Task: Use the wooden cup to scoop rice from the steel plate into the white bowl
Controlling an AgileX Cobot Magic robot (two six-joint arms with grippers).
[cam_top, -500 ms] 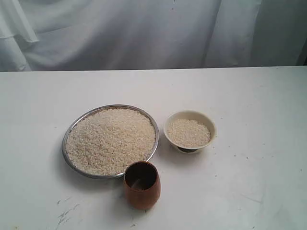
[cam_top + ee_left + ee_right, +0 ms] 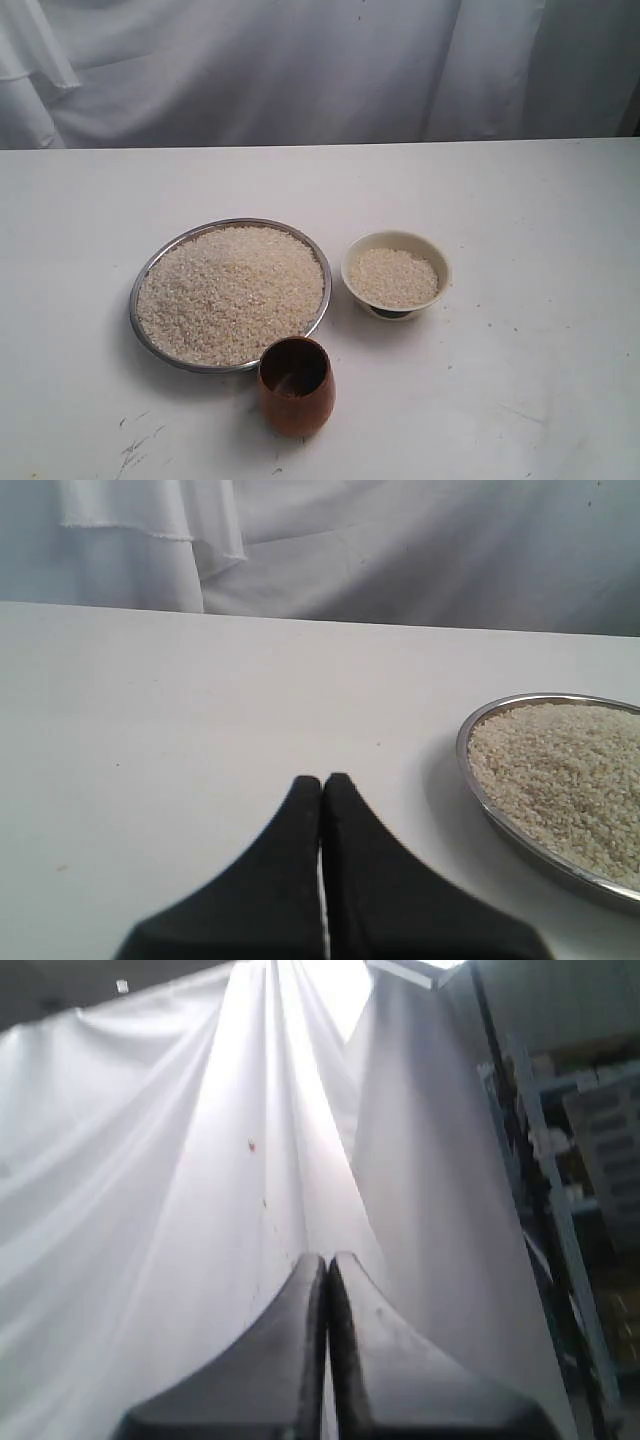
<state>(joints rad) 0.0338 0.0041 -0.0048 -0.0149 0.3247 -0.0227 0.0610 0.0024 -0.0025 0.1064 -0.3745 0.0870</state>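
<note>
Two pincers are mine; both are closed, tips pressed together, holding nothing. My left pincer [image 2: 322,780] sits low over the white table [image 2: 150,730], near the steel plate [image 2: 132,305]. My right pincer [image 2: 327,1258] faces a white curtain [image 2: 150,1210]. Loose rice [image 2: 230,290] covers the steel plate. Just beside the plate stands the white bowl [image 2: 395,239], partly filled with rice. The wooden cup [image 2: 296,405] stands upright at the plate's camera-side rim.
</note>
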